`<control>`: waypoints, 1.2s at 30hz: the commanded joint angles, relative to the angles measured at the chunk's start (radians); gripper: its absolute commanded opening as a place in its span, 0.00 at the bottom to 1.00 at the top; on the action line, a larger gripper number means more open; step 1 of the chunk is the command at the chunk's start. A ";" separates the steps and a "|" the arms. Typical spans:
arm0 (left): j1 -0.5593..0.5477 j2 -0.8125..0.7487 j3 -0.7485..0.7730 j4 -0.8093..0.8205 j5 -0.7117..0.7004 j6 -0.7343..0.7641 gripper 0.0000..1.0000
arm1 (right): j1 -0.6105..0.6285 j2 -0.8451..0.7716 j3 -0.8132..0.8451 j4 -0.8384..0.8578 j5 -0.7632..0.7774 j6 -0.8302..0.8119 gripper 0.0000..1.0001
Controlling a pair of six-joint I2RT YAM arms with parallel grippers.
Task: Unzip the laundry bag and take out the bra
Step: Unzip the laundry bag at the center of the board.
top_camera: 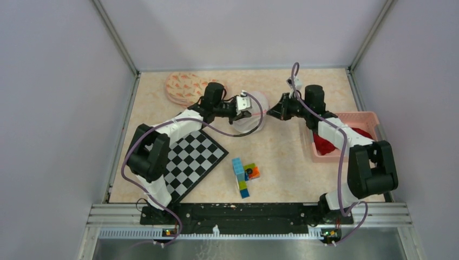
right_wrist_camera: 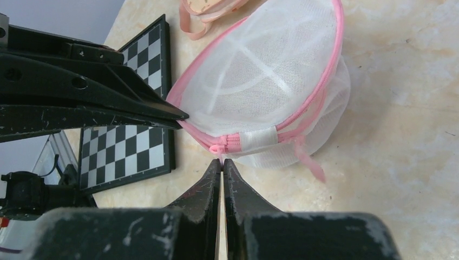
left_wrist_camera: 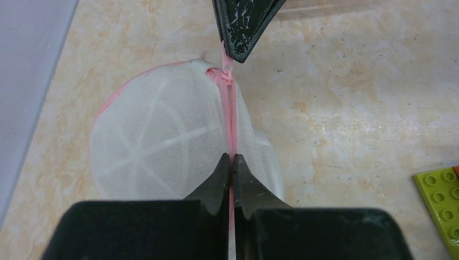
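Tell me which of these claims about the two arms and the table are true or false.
1. Both grippers are shut: the left gripper on the laundry bag's pink seam, the right gripper on its zip pull. True.
2. The chessboard lies beside the right arm. False: it lies by the left arm.
3. The pink basket is empty. False: the pink basket holds red cloth.
4. The toy bricks sit on the table, off the chessboard. True.
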 commanded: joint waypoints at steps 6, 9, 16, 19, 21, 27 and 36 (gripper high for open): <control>0.013 -0.009 -0.035 -0.091 -0.012 0.028 0.00 | 0.015 0.021 0.028 0.030 0.008 -0.055 0.00; 0.010 -0.012 -0.066 -0.108 -0.028 0.042 0.00 | 0.034 0.030 -0.004 0.030 0.002 -0.072 0.00; 0.010 -0.048 -0.097 -0.146 -0.036 0.001 0.41 | 0.064 0.090 -0.007 -0.026 -0.041 -0.148 0.00; 0.025 -0.110 -0.091 -0.145 0.014 -0.080 0.56 | 0.068 0.118 0.008 -0.081 -0.042 -0.222 0.00; 0.059 -0.153 -0.099 -0.102 0.105 -0.194 0.96 | 0.068 0.138 0.019 -0.115 -0.042 -0.261 0.00; 0.193 -0.179 -0.112 0.091 0.174 -0.559 0.99 | 0.068 0.173 0.030 -0.171 -0.038 -0.317 0.00; 0.259 0.032 0.070 0.002 0.150 -0.838 0.99 | 0.068 0.198 0.043 -0.205 -0.044 -0.379 0.00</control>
